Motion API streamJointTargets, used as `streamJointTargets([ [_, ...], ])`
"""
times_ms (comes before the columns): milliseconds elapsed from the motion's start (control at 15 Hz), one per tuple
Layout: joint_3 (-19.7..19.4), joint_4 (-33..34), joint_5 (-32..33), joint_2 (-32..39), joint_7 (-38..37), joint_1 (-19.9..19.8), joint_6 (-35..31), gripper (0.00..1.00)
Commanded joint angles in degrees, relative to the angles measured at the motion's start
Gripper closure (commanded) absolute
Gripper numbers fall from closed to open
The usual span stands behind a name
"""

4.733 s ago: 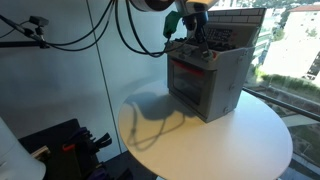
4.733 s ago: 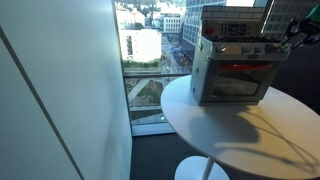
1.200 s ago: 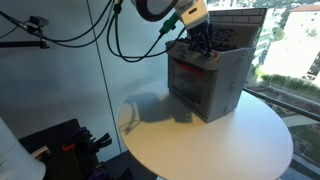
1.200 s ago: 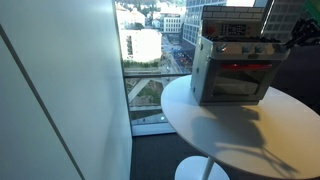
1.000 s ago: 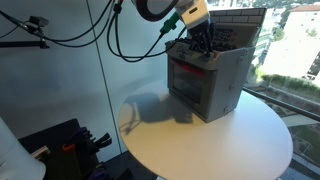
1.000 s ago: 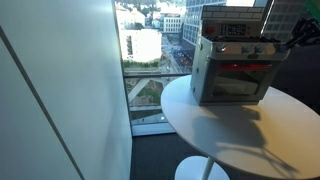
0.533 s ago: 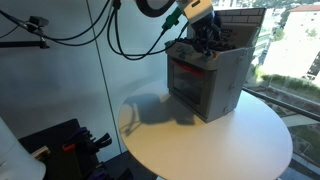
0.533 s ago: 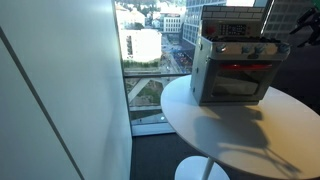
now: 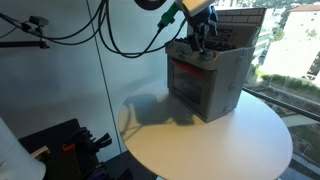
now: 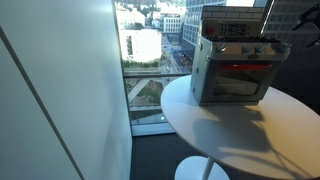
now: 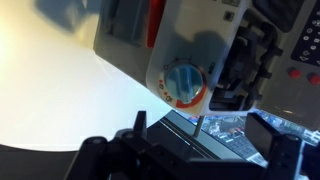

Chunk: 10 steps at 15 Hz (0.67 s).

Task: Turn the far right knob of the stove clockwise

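The grey stove (image 9: 205, 80) (image 10: 235, 70) with its red-trimmed door stands on the round white table in both exterior views. My gripper (image 9: 203, 42) hangs just above the right end of its front knob row. In the wrist view the far right knob (image 11: 183, 82) is a round white dial with a blue grip and an orange ring, at the stove's (image 11: 125, 30) corner. My gripper (image 11: 200, 126) is open there. Its dark fingers (image 11: 140, 121) stand wide apart just short of the knob, with nothing between them.
The white table (image 9: 200, 145) (image 10: 240, 140) has a curved edge close to the stove. Floor-to-ceiling windows lie behind and beside it. Black cables (image 9: 120, 35) hang from the arm. Dark equipment (image 9: 70, 145) sits on the floor.
The jaws have opened wider, letting go of the knob. The gripper has risen slightly above the stove's knob row.
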<state>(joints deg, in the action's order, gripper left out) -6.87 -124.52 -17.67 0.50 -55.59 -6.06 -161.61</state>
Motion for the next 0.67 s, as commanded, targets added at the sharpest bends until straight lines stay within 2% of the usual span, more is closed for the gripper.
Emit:
streamJointTargets([
  [0, -0.4, -1.6, 2.3, -4.0, 4.0, -0.6, 5.4, 0.0],
  [333, -0.5, -1.4, 4.2, -7.1, 8.3, -1.4, 14.2, 0.0],
  [600, -0.2, -1.0, 8.5, -8.7, 9.4, -2.4, 20.2, 0.0],
])
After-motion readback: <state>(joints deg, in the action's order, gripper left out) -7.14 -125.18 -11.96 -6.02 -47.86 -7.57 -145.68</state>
